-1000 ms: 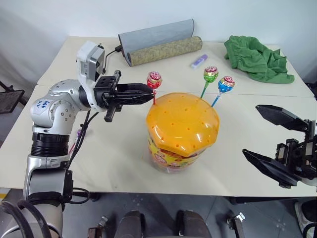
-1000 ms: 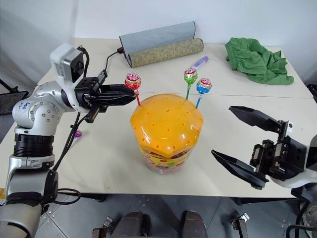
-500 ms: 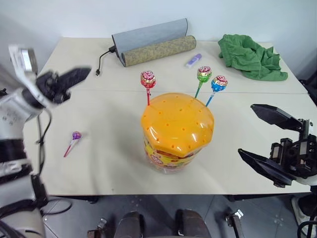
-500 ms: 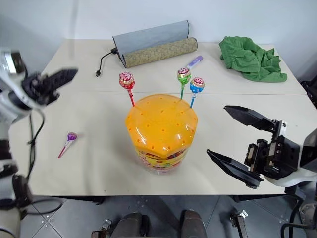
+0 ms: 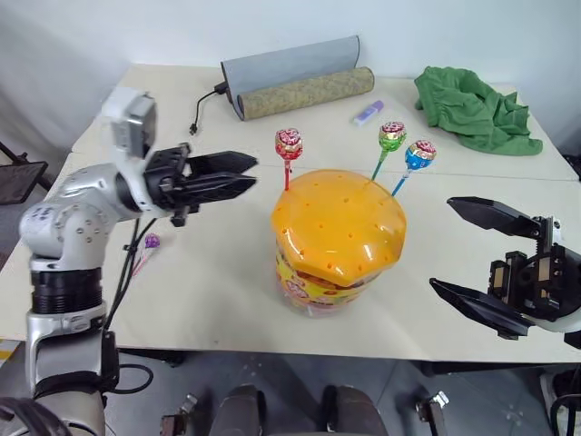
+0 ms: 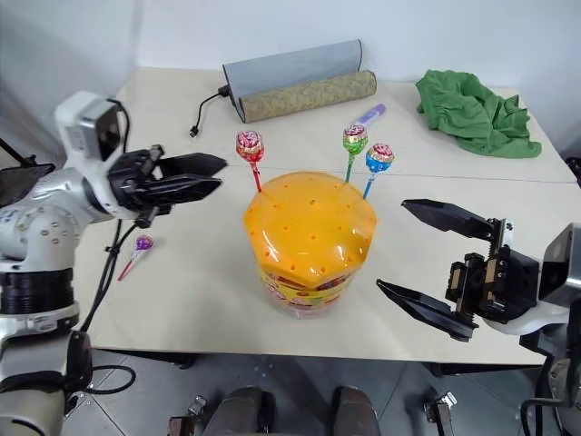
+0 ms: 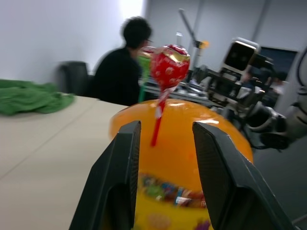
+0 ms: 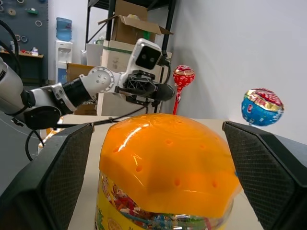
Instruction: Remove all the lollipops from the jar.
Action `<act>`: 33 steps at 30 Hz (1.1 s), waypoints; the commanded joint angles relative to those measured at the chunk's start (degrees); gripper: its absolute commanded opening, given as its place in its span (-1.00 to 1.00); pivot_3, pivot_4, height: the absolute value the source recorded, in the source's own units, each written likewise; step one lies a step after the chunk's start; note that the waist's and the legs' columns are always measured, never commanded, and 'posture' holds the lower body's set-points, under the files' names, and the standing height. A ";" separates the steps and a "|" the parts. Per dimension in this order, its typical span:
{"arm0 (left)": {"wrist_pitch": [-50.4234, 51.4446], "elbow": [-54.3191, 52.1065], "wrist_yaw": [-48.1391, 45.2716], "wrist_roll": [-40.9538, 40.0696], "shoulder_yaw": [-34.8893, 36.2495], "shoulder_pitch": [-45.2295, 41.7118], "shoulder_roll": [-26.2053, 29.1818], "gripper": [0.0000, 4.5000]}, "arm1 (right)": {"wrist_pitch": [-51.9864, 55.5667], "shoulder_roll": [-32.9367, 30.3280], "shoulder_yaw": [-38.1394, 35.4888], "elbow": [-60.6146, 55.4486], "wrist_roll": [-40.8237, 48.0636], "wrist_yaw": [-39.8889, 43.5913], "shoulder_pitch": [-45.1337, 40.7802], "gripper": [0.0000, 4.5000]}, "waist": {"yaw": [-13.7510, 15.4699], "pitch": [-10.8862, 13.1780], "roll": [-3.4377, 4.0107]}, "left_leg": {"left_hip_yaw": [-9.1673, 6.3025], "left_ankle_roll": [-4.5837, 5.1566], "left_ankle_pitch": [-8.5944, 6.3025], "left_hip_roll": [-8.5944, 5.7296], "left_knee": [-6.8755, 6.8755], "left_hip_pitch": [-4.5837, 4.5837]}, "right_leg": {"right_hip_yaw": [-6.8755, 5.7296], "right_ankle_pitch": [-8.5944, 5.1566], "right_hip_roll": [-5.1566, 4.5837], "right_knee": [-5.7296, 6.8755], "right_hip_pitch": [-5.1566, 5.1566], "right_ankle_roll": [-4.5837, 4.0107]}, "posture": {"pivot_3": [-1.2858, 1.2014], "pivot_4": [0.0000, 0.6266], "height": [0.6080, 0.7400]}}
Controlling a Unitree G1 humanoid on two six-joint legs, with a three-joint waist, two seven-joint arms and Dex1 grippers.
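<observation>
The jar (image 5: 320, 272) stands mid-table under its orange domed lid (image 5: 338, 222). Three lollipops stick up from the lid's far side: red (image 5: 289, 143), green (image 5: 392, 134) and blue (image 5: 418, 153). A purple lollipop (image 5: 151, 242) lies on the table to the left. My left gripper (image 5: 251, 173) is level and open, a short way left of the red lollipop, which the left wrist view shows ahead between the fingers (image 7: 122, 158). My right gripper (image 5: 443, 245) hangs wide open to the right of the jar, holding nothing.
At the back lie a grey rolled mat (image 5: 290, 62), a patterned roll (image 5: 309, 91), a small purple tube (image 5: 366, 111) and a black cable (image 5: 195, 118). A green cloth (image 5: 472, 109) sits back right. A person (image 7: 125, 72) sits beyond the table.
The left gripper was shut by the red lollipop's stick, swung away to the left, and is now back near it with its jaws open. The red lollipop stays in the lid.
</observation>
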 commanded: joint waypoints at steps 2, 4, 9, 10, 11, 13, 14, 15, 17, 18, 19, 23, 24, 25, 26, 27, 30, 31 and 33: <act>-0.86 -0.50 1.05 1.52 -3.00 -3.08 -2.67 -0.19 | -0.29 -0.19 -0.84 -1.37 0.03 -0.46 0.14 1.00 | -0.14 0.00 0.00 | 0.00 0.00 0.00 0.00 -0.01 0.00 | 0.00 0.00 0.00 0.00 -0.01 0.00 | 0.03 -0.52 1.00; -0.57 0.11 1.54 1.88 -4.03 -4.14 -3.91 -0.27 | -0.45 0.09 -0.90 -1.87 -0.08 -0.88 0.48 1.00 | -0.16 0.01 0.00 | 0.01 0.00 0.00 0.01 -0.01 0.00 | 0.01 0.00 0.01 0.00 -0.02 0.00 | 0.03 -0.52 1.00; 0.78 1.07 3.56 -1.59 -1.21 -6.07 -6.48 -0.83 | -0.95 0.80 -1.11 -2.77 -0.32 -1.75 1.26 1.00 | -0.12 0.00 0.00 | 0.00 0.00 0.00 0.01 0.00 0.00 | 0.01 0.00 0.01 -0.01 -0.02 0.00 | 0.03 -0.52 1.00; 1.63 1.51 4.73 -3.19 0.22 -6.77 -7.11 -0.99 | -1.04 0.87 -1.13 -2.82 -0.32 -1.77 1.34 1.00 | -0.12 0.01 0.00 | -0.01 0.00 0.00 0.01 0.00 0.00 | 0.01 0.00 0.01 -0.01 -0.02 0.00 | 0.03 -0.52 1.00; 2.72 1.85 5.70 -4.94 1.66 -7.36 -7.55 -1.00 | -1.15 0.96 -1.16 -2.88 -0.27 -1.82 1.36 1.00 | -0.10 0.01 0.00 | -0.02 0.00 0.00 0.02 0.00 -0.01 | 0.01 0.00 0.01 -0.01 -0.02 0.00 | 0.03 -0.52 1.00; 4.32 2.62 7.75 -7.33 4.22 -8.19 -8.17 -1.00 | -1.31 1.13 -1.18 -2.89 0.10 -1.89 1.12 1.00 | -0.11 0.01 0.00 | -0.04 0.00 0.00 0.02 0.02 -0.02 | 0.01 0.00 0.00 -0.02 -0.01 0.00 | 0.03 -0.52 1.00; 5.49 3.30 9.22 -8.54 5.55 -8.55 -8.27 -1.00 | -1.36 1.19 -1.19 -2.93 0.45 -1.94 0.85 1.00 | -0.12 0.01 0.00 | -0.07 0.00 0.00 0.02 0.02 -0.01 | 0.01 0.00 -0.01 -0.01 -0.01 0.01 | 0.03 -0.52 1.00; 5.72 4.54 11.35 -9.22 7.48 -8.90 -8.27 -1.00 | -1.43 1.28 -1.19 -3.10 1.24 -2.18 0.17 1.00 | -0.14 0.01 0.00 | -0.15 0.00 0.00 0.02 0.02 -0.01 | 0.02 0.00 -0.01 -0.01 -0.01 0.01 | 0.03 -0.52 1.00; 6.31 8.28 16.98 -9.79 11.84 -9.27 -7.31 -1.00 | -1.40 1.26 -0.91 -3.91 2.74 -2.78 -1.31 1.00 | -0.14 0.00 0.01 | -0.47 0.00 0.00 0.02 0.02 0.00 | 0.01 0.00 -0.01 -0.01 -0.01 0.01 | 0.03 -0.52 1.00; 6.54 9.39 18.73 -9.82 13.09 -9.24 -6.81 -1.00 | -1.31 1.21 -0.78 -4.27 3.14 -2.89 -1.71 1.00 | -0.25 0.00 0.01 | -0.51 0.00 0.00 0.01 0.02 0.02 | 0.01 0.01 -0.01 0.00 0.01 0.01 | 0.03 -0.52 1.00; 7.13 10.42 20.16 -9.17 13.68 -8.86 -5.70 -1.00 | -1.21 1.07 -0.63 -4.68 3.41 -2.83 -1.99 1.00 | -0.30 0.00 0.01 | -0.53 0.00 0.00 0.02 0.01 0.05 | 0.01 0.00 0.00 0.01 0.01 0.01 | 0.03 -0.52 1.00; 9.16 10.18 19.47 5.72 4.90 3.25 11.23 -1.00 | -0.60 -1.91 0.17 -5.06 1.55 1.16 -2.62 1.00 | -1.30 -0.01 0.06 | -0.52 -0.01 0.00 -0.01 -0.09 0.08 | -0.01 0.01 0.00 0.00 -0.02 0.01 | 0.03 -0.52 1.00; 9.97 9.30 19.65 7.78 3.59 6.88 14.91 -1.00 | -0.48 -2.88 0.34 -4.43 0.60 2.52 -2.75 1.00 | -1.65 -0.05 0.14 | -0.44 -0.02 -0.01 -0.08 -0.35 0.32 | 0.08 0.01 0.00 -0.02 -0.02 0.01 | 0.03 -0.52 1.00; 11.17 8.07 19.61 7.76 3.54 9.70 17.00 -1.00 | -0.45 -3.54 0.49 -3.63 0.06 3.38 -2.89 1.00 | -1.83 -0.05 0.15 | -0.44 -0.02 -0.01 -0.17 -0.60 0.52 | 0.14 0.00 -0.01 -0.04 -0.01 0.01 | 0.03 -0.52 1.00; 12.79 6.54 20.37 8.48 2.80 12.08 18.96 -1.00 | -0.76 -3.78 0.69 -2.81 -0.83 3.78 -3.12 1.00 | -1.64 -0.02 0.11 | -0.43 -0.03 0.00 -0.16 -0.72 0.56 | 0.15 0.00 -0.01 -0.08 -0.04 0.01 | 0.03 -0.52 1.00; 14.60 4.85 21.82 10.01 1.56 14.02 20.74 -1.00 | -1.33 -3.74 0.99 -2.07 -1.71 4.33 -3.45 1.00 | -1.37 0.02 0.05 | -0.48 -0.04 0.00 -0.12 -0.72 0.46 | 0.07 0.00 0.00 -0.08 -0.10 0.00 | 0.03 -0.52 1.00; 15.70 0.77 23.38 12.82 0.59 19.88 23.11 -1.00 | -1.68 -3.74 1.88 -0.35 -3.35 6.66 -3.58 1.00 | 0.04 0.11 -0.11 | -0.60 -0.07 0.01 -0.08 -0.49 0.24 | 0.01 -0.01 0.01 -0.09 -0.11 -0.01 | 0.03 -0.52 1.00; 16.21 -0.24 24.12 13.01 0.88 21.55 22.82 -1.00 | -1.37 -3.88 2.26 0.34 -3.86 7.44 -3.35 1.00 | 0.25 0.11 -0.10 | -0.66 -0.06 0.00 -0.08 -0.43 0.22 | 0.05 0.00 -0.01 -0.10 -0.07 -0.01 | 0.03 -0.52 1.00; 17.99 -1.73 25.48 12.78 1.62 23.60 21.88 -1.00 | -1.00 -3.87 2.65 1.48 -4.64 8.43 -3.17 1.00 | 0.64 0.12 -0.09 | -0.74 -0.04 -0.01 -0.09 -0.35 0.19 | 0.10 -0.01 -0.06 -0.11 -0.01 -0.01 | 0.03 -0.52 1.00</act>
